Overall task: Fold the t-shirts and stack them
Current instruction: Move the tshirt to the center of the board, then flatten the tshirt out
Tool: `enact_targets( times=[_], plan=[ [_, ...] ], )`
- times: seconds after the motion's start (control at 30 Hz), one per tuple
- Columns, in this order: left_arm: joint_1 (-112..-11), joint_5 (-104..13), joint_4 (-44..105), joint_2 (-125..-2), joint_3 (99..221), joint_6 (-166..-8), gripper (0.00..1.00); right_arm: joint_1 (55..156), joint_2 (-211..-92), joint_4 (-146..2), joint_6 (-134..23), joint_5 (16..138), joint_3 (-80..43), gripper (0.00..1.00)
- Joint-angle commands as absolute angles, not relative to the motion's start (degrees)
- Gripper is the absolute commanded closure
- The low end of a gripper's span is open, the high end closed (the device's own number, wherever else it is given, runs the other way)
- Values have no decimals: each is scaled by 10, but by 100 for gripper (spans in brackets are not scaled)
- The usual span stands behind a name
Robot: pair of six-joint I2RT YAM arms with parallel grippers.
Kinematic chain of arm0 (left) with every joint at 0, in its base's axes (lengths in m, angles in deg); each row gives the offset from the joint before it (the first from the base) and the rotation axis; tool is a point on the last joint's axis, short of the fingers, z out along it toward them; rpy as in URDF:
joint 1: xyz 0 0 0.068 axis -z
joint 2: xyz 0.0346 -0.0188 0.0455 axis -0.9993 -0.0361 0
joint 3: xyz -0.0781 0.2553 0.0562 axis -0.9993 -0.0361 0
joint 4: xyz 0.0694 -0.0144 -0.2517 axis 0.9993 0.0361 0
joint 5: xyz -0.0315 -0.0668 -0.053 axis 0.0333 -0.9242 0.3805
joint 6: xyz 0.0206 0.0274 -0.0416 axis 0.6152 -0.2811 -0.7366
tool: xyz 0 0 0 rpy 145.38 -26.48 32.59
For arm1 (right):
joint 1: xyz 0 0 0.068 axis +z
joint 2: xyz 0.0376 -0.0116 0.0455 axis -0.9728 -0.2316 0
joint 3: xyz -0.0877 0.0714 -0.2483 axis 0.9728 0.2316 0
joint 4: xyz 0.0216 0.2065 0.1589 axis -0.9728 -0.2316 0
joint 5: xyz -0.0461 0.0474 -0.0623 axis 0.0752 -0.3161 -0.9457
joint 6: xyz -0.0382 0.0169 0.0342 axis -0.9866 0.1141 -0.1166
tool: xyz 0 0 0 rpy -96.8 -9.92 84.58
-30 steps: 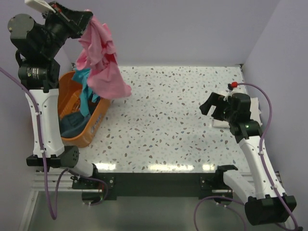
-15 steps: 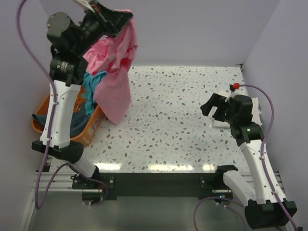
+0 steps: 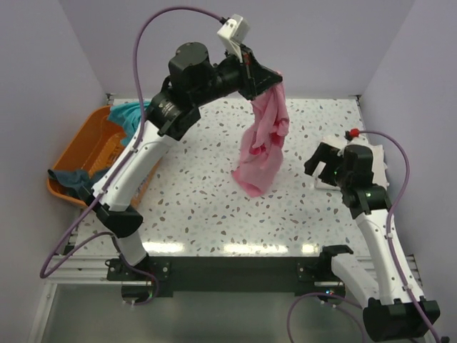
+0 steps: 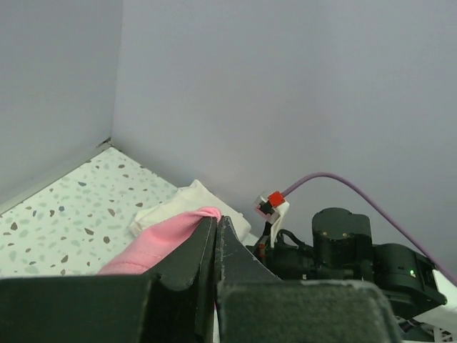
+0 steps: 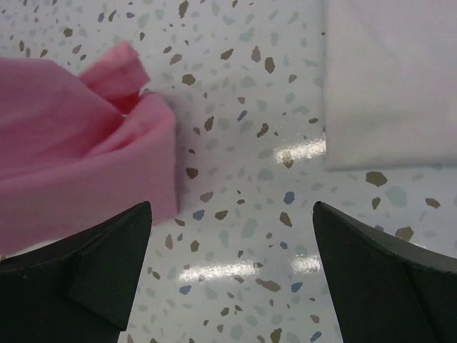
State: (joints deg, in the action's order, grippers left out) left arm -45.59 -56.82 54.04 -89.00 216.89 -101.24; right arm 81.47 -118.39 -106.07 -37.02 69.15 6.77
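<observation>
Left gripper [image 3: 268,77] is clamping the pink t-shirt [image 3: 260,150] by one bunched edge, high over the far-centre of the table [image 3: 200,200]. In the left wrist view the jaws are pinched tight, with pink cloth squeezing out between them.

The shirt is hanging as a crumpled column with its long axis vertical. Its lower end looks to be touching down on the table right of centre, not spread at all.

Key relation: the right gripper [image 5: 232,214] is sitting low, just to the right of that lower end, with its jaws gaping wide and gripping nothing. In the right wrist view the pink hem is lying to the left of the fingers, near but not between them. So the right arm is the nearer one to the free end, and I'm judging the next step to be the left gripper opening to let the shirt drop onto the table.

Around it:
- The cream-white t-shirt [image 5: 385,86] is lying folded at the right edge of the table, partly under the right arm and well apart from the pink one.
- The orange basket [image 3: 86,153] is sitting at the far left, with the teal t-shirt [image 3: 132,114] spilling over its far rim and the dark slate-blue t-shirt [image 3: 68,179] draping over its near rim.

Nothing is blocking the gap between the right gripper and the pink hem. The risk I'm seeing is that the bunched cloth is hiding the real corners, so a grab could catch several layers.
</observation>
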Motion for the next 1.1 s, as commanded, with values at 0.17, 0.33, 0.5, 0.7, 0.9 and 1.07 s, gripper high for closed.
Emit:
enact_targets(
  times=[0.17,0.33,0.5,0.7,0.9,1.07],
  plan=[
    [-467,-314,511,-739,2034,-982,100,815,-1146,-1142,-329,550,48,1],
    [-577,-254,537,-707,1810,-1061,100,816,-1120,-1163,-331,535,47,1],
    [-588,-231,534,-757,1701,-1041,22,816,-1130,-1169,-353,560,59,1],
    [-588,-192,567,-740,1672,-1049,0,816,-1156,-1147,-362,640,75,1],
    [-588,-185,588,-687,1615,-1061,0,835,-1208,-1080,-348,677,97,1],
    [-588,-195,617,-718,1589,-1082,0,876,-1314,-1033,-324,646,73,1]
  ],
)
